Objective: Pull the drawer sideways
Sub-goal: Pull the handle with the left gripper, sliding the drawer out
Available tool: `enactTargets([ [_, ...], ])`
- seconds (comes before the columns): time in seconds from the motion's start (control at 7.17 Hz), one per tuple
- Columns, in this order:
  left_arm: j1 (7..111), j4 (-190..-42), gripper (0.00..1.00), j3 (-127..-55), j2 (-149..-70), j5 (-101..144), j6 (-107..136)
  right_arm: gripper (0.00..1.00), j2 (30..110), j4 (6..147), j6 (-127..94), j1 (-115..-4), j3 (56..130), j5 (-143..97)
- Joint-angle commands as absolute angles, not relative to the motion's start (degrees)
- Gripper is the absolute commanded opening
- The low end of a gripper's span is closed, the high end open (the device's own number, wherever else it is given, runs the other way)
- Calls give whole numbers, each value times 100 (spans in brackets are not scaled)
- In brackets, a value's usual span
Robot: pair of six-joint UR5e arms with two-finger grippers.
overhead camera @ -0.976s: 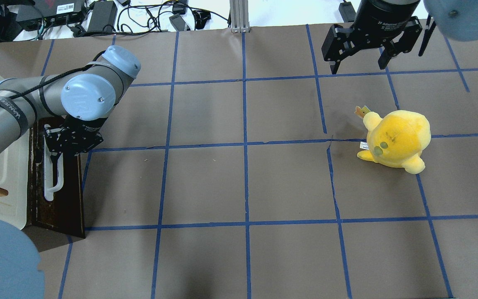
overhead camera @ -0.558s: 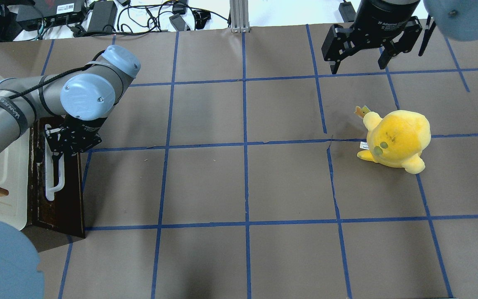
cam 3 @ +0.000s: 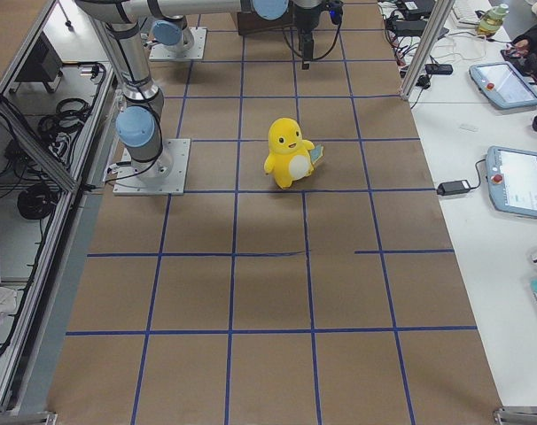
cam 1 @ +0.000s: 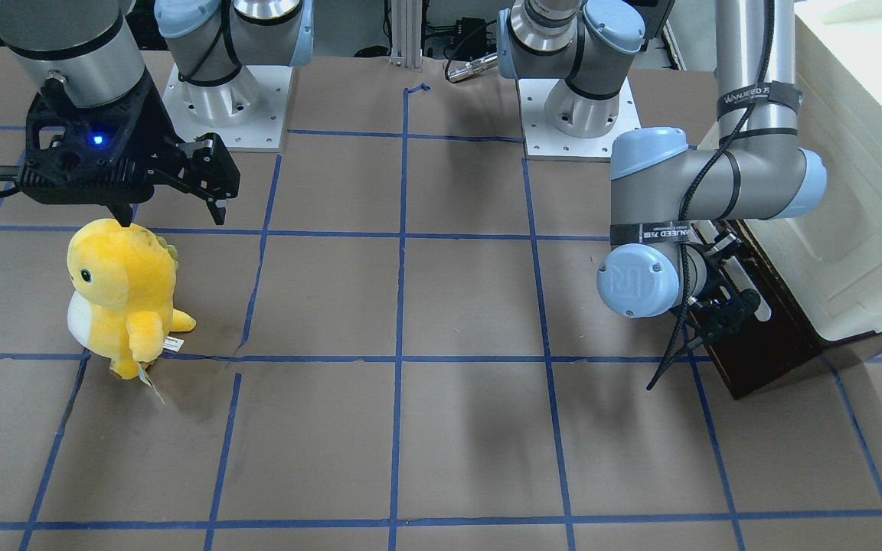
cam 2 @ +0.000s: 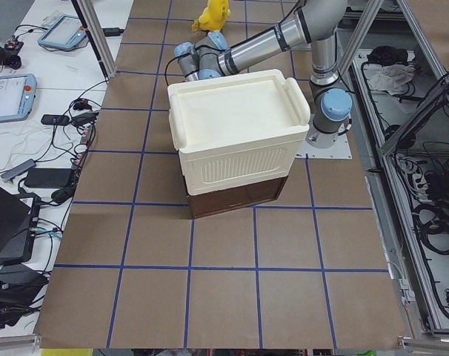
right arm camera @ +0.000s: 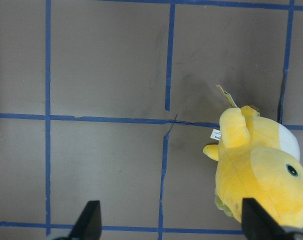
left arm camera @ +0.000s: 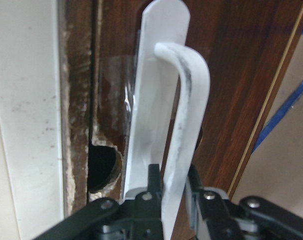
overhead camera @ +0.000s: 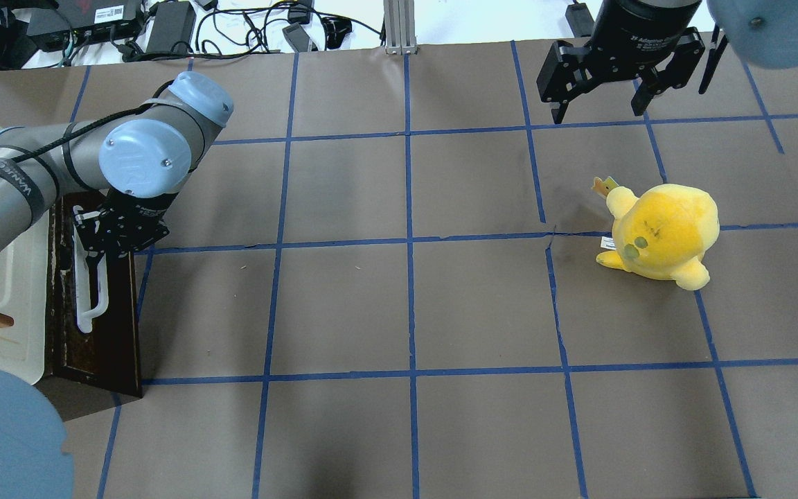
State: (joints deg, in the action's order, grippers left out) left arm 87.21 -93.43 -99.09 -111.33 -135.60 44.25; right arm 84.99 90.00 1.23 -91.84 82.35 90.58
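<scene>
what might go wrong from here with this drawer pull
The left gripper has its jaws on the smooth white handle near one end, so it may slip, or the off-centre pull may skew and jam the drawer. No clamp shows on the cream cabinet, so it may slide along instead.

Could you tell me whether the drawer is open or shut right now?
Shut, it seems: the drawer front sits against the cabinet, no interior showing, with the left gripper clamped on its handle.
</scene>
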Motion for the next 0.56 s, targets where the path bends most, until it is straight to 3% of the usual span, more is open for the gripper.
enactTargets([
  [0.0,8745,-9343,0,-9896,-11188,-13553,4560,100,8499,9000,123,-9185,8235,9062],
  [0.42,8876,-9378,0,-9896,-11188,-13500,4658,100,8499,9000,132,-9185,8235,9061],
])
